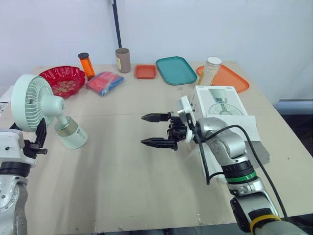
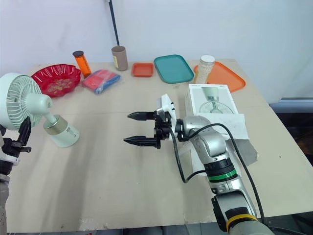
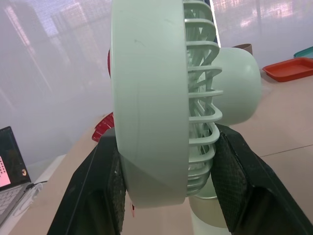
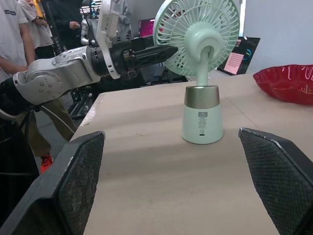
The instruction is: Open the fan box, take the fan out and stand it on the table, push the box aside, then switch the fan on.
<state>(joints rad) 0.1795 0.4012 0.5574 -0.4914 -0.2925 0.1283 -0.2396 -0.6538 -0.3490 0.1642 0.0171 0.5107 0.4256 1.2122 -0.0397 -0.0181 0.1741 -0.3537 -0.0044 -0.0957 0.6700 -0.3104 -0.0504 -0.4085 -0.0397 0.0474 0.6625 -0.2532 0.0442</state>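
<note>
Fan (image 1: 73,136) is out of its box and standing on its base at the left side of the table (image 1: 122,196), head up, just in front of the red bowl (image 1: 62,80). Your left gripper (image 3: 166,142) has the fan head pinched front-to-back, one finger on the grille, the other on the rear shell, both touching.

Right gripper (image 1: 143,129) hangs over mid-table w/ fingers spread wide, nothing in it, tips aimed at the fan but well apart from it. Fan box (image 1: 220,103) sits at the right side behind that arm, white flap open, so by the look of it the box is already aside.

I'd say you're at the last step: switch-on. Can't see the button from here; the base face toward the right wrist view shows just a label (image 4: 202,121). Next move prob. calls for keeping the left grip steady as a brace while you bring the right gripper in, narrow it, and press w/ one fingertip. Go light, since the base looks easy to tip or slide.
</note>
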